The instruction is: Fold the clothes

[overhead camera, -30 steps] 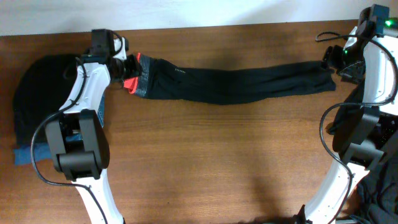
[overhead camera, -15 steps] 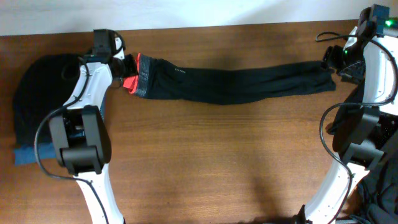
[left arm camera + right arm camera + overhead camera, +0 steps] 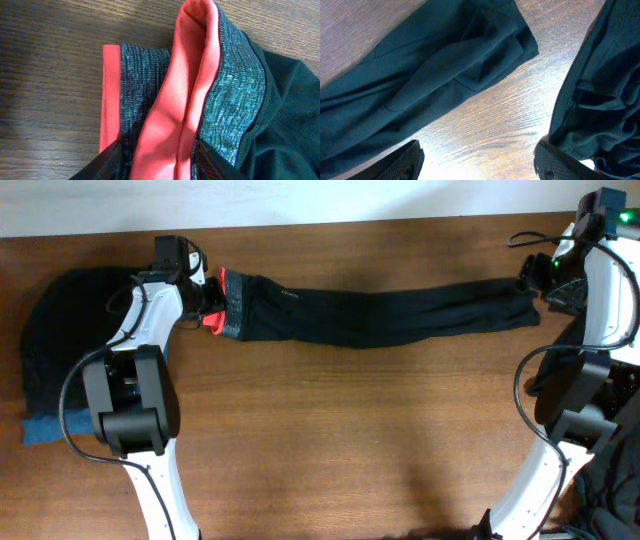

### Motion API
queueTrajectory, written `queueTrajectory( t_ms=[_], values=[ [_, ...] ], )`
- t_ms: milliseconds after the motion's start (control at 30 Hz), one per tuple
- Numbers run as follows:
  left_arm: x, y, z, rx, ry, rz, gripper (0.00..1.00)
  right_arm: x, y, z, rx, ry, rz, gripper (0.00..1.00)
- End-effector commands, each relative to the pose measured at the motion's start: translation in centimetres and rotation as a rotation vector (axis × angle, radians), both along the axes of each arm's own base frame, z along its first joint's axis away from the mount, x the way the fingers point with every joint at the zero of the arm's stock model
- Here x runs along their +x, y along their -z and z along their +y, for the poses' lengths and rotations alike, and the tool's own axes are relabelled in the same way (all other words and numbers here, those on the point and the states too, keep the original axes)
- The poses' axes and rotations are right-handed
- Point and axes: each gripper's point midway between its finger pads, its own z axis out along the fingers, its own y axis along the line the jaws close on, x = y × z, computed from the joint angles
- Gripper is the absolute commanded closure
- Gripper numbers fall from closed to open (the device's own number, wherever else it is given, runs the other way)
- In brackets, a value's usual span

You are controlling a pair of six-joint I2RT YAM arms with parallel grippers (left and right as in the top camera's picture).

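A: Overhead view: the left gripper point(image 3: 206, 288) has moved a little closer onto the waistband point(image 3: 235, 85). The leggings point(image 3: 400, 315) lie stretched along the far side of the table point(image 3: 350, 430), as before.
B: So no fold is made yet, I think. Does it hold?
A: Its fingers stand on both sides of the coral fold; whether they squeeze, I cannot tell. The right gripper point(image 3: 479, 150) is wide apart and empty, near the cuffs.
B: And the room?
A: Brown wood, a white wall point(image 3: 300, 200), a black pile point(image 3: 70, 330) at the left.

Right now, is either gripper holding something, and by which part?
The left gripper straddles the coral fold of the leggings waistband; whether it pinches cannot be told. The right gripper is open, holding nothing.
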Motion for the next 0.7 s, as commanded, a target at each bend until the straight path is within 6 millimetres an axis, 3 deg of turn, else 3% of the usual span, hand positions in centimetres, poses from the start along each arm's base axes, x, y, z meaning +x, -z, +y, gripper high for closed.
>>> queueTrajectory(
  t_ms=[0,200,467,667],
  values=[
    [0.3,-0.3,-0.2,-0.028,0.010,-0.009,0.52,-0.2,-0.5,0.0,-0.011,-0.001,-0.005,0.24],
    [0.6,-0.9,0.1,-0.034,0.004,-0.023,0.49,-0.2,-0.5,0.0,-0.011,-0.001,-0.005,0.24],
    [1.7,-4.5,-0.2,-0.058,0.018,-0.099,0.50,-0.1,-0.5,0.0,-0.011,-0.001,-0.005,0.24],
    [0.9,-4.4,-1.1,-0.103,0.040,-0.067,0.50,-0.2,-0.5,0.0,-0.011,-0.001,-0.005,0.24]
  ],
)
